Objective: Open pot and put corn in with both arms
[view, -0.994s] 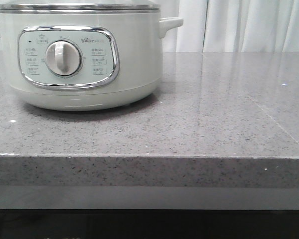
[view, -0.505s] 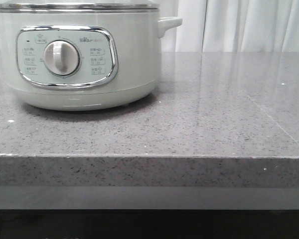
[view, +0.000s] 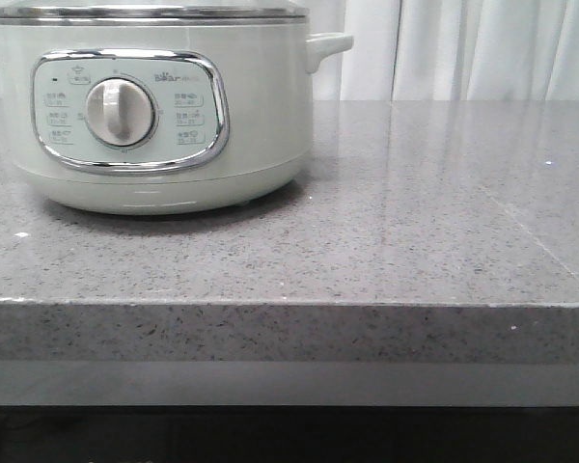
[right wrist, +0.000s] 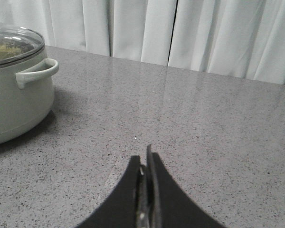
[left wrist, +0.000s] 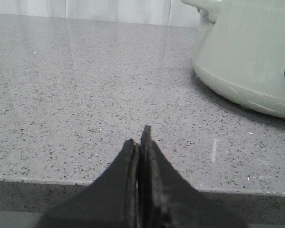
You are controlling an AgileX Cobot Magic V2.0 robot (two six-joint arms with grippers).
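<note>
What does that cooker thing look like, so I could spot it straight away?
On the speckled grey stone counter, toward its left side before the white curtains, stands a large round pale grey-green electric cooker. It is the only appliance there, marked by a chrome-framed control panel with a round dial and a steel-rimmed lid.

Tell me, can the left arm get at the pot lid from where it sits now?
Probably yes. The left end effector is shut, low by the counter edge, with only bare counter between it and the pot. The lid is on; nothing blocks it, though the arm must rise.
</note>
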